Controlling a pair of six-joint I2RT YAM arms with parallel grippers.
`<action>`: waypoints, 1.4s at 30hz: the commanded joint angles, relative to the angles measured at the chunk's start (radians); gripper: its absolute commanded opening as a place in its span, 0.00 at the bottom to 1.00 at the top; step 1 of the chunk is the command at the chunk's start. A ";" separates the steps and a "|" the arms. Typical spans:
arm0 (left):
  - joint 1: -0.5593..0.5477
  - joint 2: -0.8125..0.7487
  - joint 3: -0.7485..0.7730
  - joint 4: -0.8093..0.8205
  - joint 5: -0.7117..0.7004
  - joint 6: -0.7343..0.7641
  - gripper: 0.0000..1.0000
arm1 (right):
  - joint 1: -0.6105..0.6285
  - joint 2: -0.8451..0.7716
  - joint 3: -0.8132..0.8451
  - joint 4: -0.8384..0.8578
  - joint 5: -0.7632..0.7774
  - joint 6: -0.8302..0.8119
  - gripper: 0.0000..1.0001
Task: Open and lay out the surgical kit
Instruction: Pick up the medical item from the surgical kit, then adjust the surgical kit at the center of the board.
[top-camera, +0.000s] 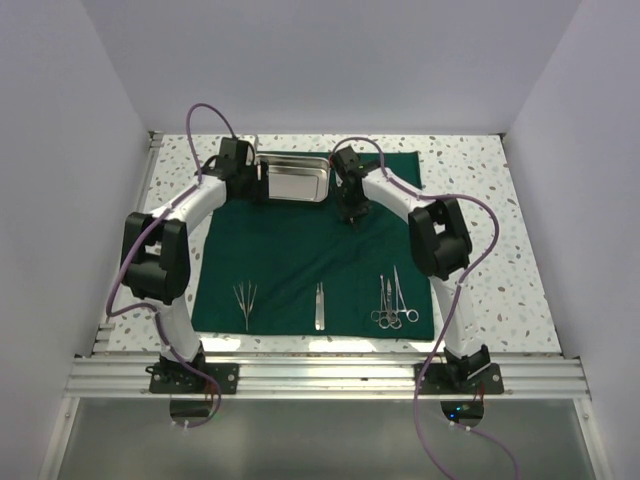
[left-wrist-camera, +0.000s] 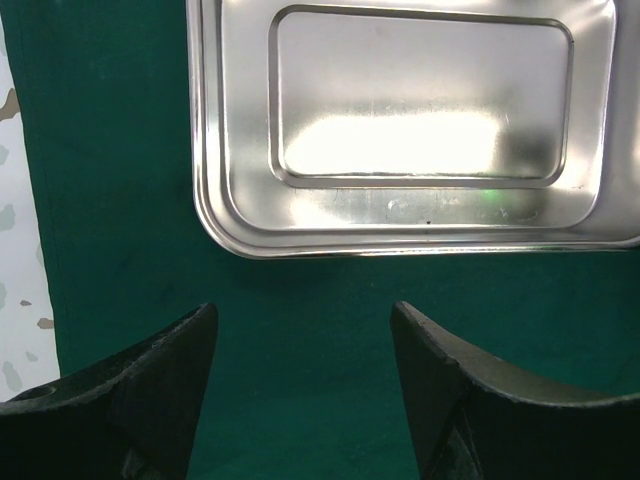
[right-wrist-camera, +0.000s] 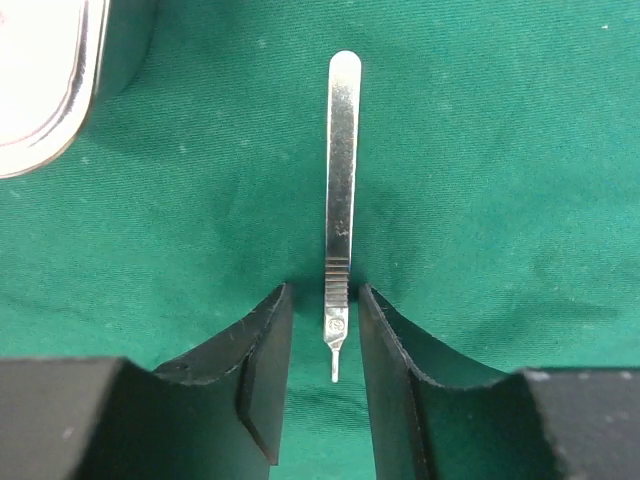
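The dark green cloth (top-camera: 300, 250) lies spread flat on the table. The shiny steel tray (top-camera: 293, 181) sits on its far edge and looks empty in the left wrist view (left-wrist-camera: 400, 243). My left gripper (top-camera: 259, 190) is open and empty over the cloth (left-wrist-camera: 120, 200), just off the tray's rim. My right gripper (top-camera: 350, 214) is to the right of the tray. Its jaws stand slightly apart on either side of a flat steel handle (right-wrist-camera: 340, 190) lying on the cloth, with a gap on each side. Tweezers (top-camera: 246, 301), another steel handle (top-camera: 320, 306) and scissor-handled clamps (top-camera: 393, 305) lie in a row near the front.
The speckled tabletop (top-camera: 470, 200) shows around the cloth. White walls close in the left, right and far sides. An aluminium rail (top-camera: 320, 375) runs along the near edge by the arm bases. The tray's corner (right-wrist-camera: 40, 100) shows at the top left of the right wrist view.
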 joint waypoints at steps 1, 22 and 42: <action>-0.007 0.000 0.033 0.028 0.012 -0.008 0.74 | 0.007 -0.017 -0.048 0.005 0.006 0.020 0.36; -0.007 0.023 0.049 0.029 0.013 0.012 0.73 | 0.007 -0.019 0.125 -0.095 0.110 0.002 0.00; -0.007 0.018 0.053 0.055 -0.065 -0.083 0.82 | 0.124 -0.625 -0.417 -0.043 -0.098 0.351 0.00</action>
